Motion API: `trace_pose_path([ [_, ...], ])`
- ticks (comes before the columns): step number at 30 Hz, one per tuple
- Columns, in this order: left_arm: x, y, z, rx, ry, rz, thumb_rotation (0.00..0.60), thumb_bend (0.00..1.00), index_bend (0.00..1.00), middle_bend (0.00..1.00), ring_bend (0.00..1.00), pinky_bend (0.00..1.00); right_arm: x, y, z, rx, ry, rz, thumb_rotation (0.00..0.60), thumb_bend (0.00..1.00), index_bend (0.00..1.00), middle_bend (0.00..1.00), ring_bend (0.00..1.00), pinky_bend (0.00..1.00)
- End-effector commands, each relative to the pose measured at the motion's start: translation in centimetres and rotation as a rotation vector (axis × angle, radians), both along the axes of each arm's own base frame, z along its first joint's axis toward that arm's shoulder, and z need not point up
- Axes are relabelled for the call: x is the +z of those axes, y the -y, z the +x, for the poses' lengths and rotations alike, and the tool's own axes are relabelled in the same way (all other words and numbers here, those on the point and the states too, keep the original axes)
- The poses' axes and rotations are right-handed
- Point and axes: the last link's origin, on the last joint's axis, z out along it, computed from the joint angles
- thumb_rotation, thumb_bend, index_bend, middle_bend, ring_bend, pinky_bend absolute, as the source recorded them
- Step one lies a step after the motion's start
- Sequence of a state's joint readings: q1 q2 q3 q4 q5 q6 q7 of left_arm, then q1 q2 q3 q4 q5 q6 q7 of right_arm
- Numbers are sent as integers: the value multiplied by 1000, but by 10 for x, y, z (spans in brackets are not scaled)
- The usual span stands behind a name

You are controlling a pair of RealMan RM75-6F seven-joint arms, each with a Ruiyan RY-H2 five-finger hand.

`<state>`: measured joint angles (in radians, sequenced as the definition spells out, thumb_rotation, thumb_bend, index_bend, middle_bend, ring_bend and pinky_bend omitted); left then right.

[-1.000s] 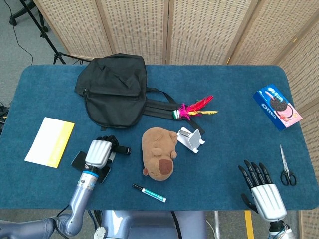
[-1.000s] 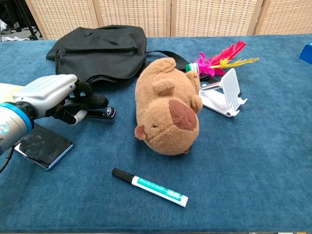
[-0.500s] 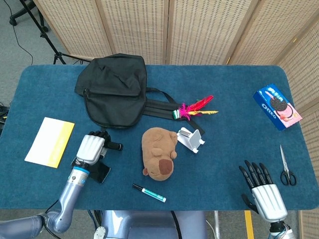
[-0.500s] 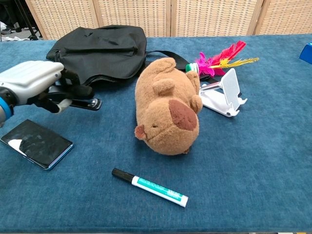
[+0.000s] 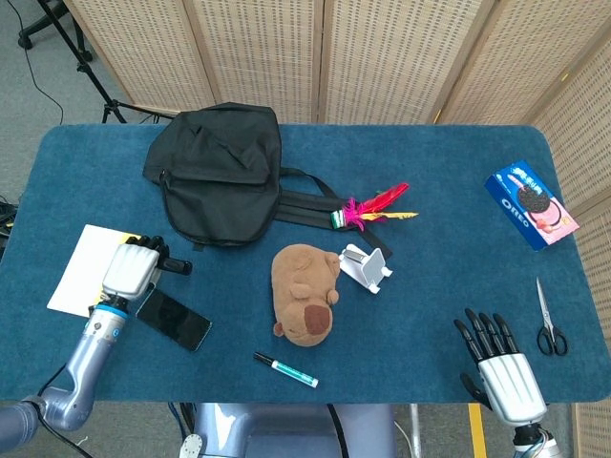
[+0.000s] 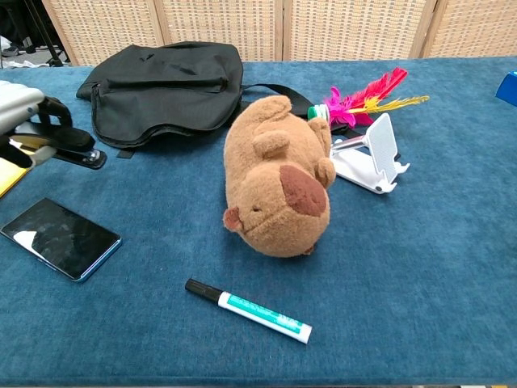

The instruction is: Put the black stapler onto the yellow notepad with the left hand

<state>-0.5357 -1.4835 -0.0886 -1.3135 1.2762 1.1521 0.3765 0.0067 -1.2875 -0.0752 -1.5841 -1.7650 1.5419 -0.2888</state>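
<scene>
My left hand (image 5: 130, 269) grips the black stapler (image 5: 172, 264), which pokes out to the right of its fingers. The hand hovers over the right edge of the yellow notepad (image 5: 86, 270) at the table's left side. The chest view catches only the fingers of the left hand (image 6: 23, 109) at the far left, with the stapler (image 6: 74, 153) held off the cloth and a yellow corner of the notepad (image 6: 6, 175) below. At the front right, my right hand (image 5: 498, 363) rests open, fingers spread, nothing in it.
A smartphone (image 5: 174, 320) lies just right of the notepad. A black bag (image 5: 218, 170) sits behind, a brown plush toy (image 5: 305, 291) in the middle, a marker (image 5: 285, 369) in front, a white phone stand (image 5: 366, 268), feathers (image 5: 375, 207), an Oreo box (image 5: 530, 203) and scissors (image 5: 548, 322) at right.
My left hand has carried the stapler leftward, from above the smartphone to over the notepad's right edge. The phone now lies uncovered. The right hand has stayed put.
</scene>
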Motion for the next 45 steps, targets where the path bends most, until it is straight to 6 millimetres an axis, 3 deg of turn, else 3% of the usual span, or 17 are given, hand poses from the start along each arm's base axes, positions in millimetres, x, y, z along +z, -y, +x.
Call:
trace_pose_path([
  [1,12,1,-16,13,-30,14,600,486,749,388,352,406,1,0,0,0,1,-3,600,337,67,0,0,0],
  [16,66,7,-74,91,-86,90,600,486,749,388,352,406,-2,0,0,-2,-6,1,600,337,67,0,0,0],
  [35,77,32,-127,189,-152,81,600,486,749,388,352,406,-2,0,0,-4,-8,0,600,337,67,0,0,0],
  [45,72,33,-137,207,-151,72,600,486,749,389,352,406,-2,0,0,-5,-9,-1,600,337,67,0,0,0],
])
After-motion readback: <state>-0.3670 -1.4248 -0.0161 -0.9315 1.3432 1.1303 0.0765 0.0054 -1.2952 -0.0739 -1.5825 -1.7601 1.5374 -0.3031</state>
